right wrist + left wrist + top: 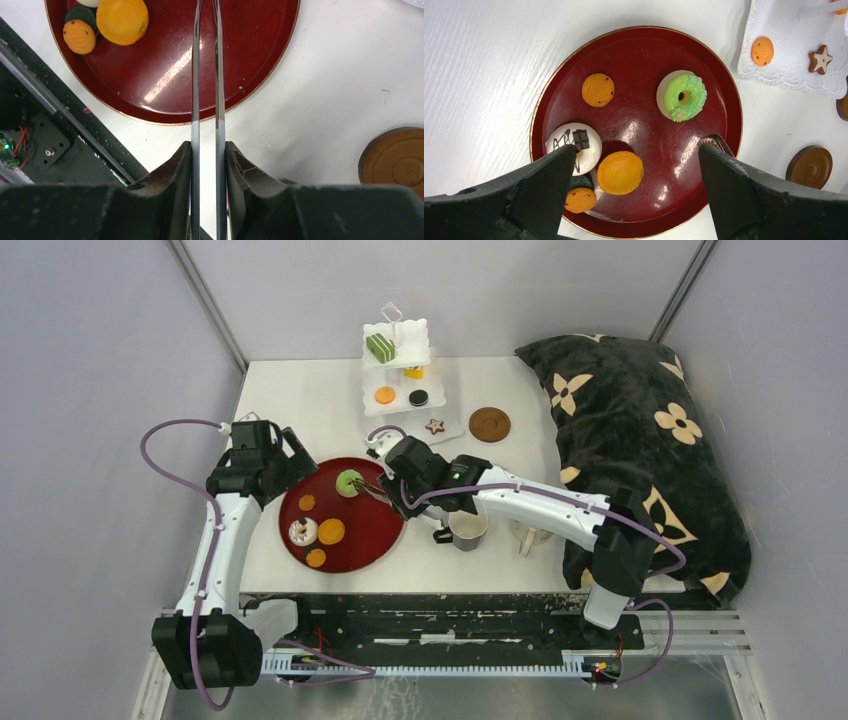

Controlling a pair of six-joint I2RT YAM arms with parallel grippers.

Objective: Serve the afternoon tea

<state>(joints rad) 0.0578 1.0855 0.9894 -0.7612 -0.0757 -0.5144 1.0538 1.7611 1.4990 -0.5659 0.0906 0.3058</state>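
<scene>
On the dark red tray (372, 536) lie a green donut (349, 482), orange discs (619, 172) and a white sweet (574, 146). My right gripper (206, 150) is shut on the metal tongs (195, 75), whose two blades are squeezed close together; their tips (716, 142) hang over the tray beside the donut. My left gripper (636, 175) hovers open over the tray's far left edge. The white three-tier stand (397, 370) carries a green striped cake (380, 347) and an orange disc (385, 395). A star cookie (435, 426) and a brown coaster (489, 424) lie nearby. A mug (466, 530) stands under my right arm.
A big black pillow with cream flowers (640, 450) fills the table's right side. A small pale object is partly hidden beneath the right forearm. The black rail (45, 125) at the table's near edge runs just beyond the tray.
</scene>
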